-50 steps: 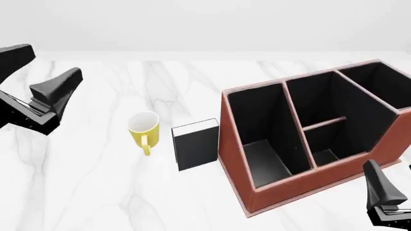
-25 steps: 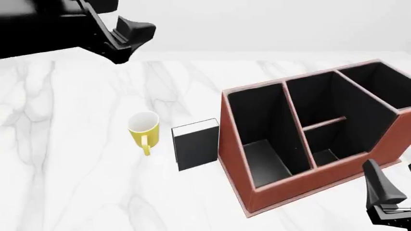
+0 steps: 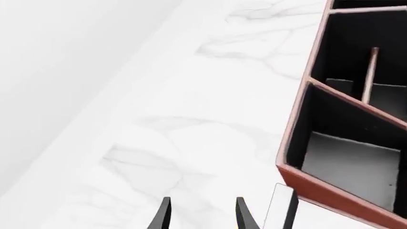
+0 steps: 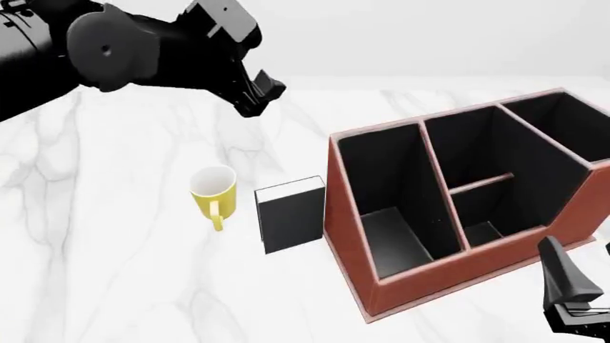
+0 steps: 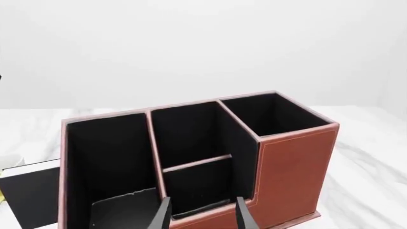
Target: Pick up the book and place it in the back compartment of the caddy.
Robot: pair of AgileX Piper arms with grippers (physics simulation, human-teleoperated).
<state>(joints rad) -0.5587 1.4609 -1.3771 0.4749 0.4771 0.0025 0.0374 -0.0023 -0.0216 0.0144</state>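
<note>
Hovering open and empty, the left jaws (image 4: 270, 91) are still to the left of the book (image 4: 293, 214), not yet over it.

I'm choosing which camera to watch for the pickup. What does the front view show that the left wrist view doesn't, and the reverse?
Only the front view shows the yellow mug, the book's black cover, the left arm's body above the table, and the right gripper near the caddy.

Only the left wrist view shows the left gripper with its jaws apart, and the book as a thin sliver.

Both show the caddy's black-lined cells and the marble table.
</note>
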